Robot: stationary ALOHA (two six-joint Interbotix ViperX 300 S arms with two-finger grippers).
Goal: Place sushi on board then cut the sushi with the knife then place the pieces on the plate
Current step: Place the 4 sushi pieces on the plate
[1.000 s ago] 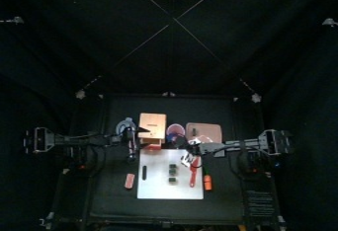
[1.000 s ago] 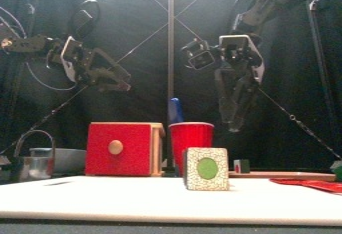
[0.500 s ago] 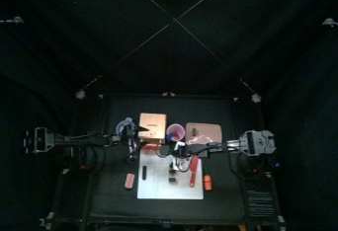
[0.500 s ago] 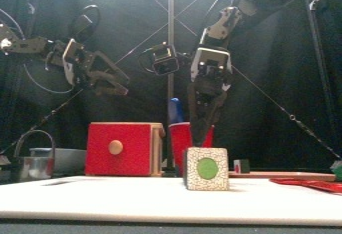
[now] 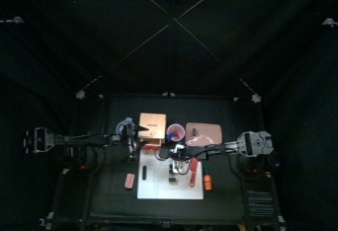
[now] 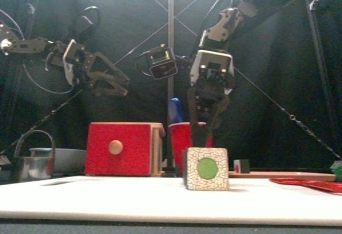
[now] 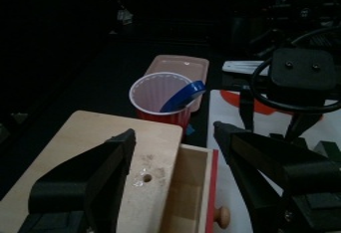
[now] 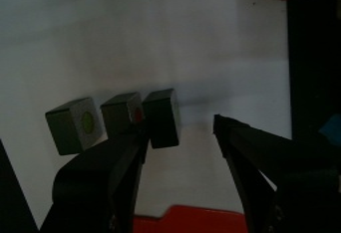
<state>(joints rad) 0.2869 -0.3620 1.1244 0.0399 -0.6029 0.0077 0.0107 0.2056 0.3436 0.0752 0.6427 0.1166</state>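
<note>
White cutting board [image 5: 156,190] on black table [image 5: 106,201] | sushi roll [image 6: 207,168] atop; black curtain [image 5: 169,38] behind

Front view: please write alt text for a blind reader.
The right gripper, jaws open, hangs above a toy sushi roll of dark green blocks on a white cutting board. Behind stand a red cup and a pale wooden box with a red drawer front; the left gripper hovers above the box.

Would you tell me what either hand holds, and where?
Nothing: left hand and right hand are open and empty, the right above the dark green toy sushi roll.
</note>
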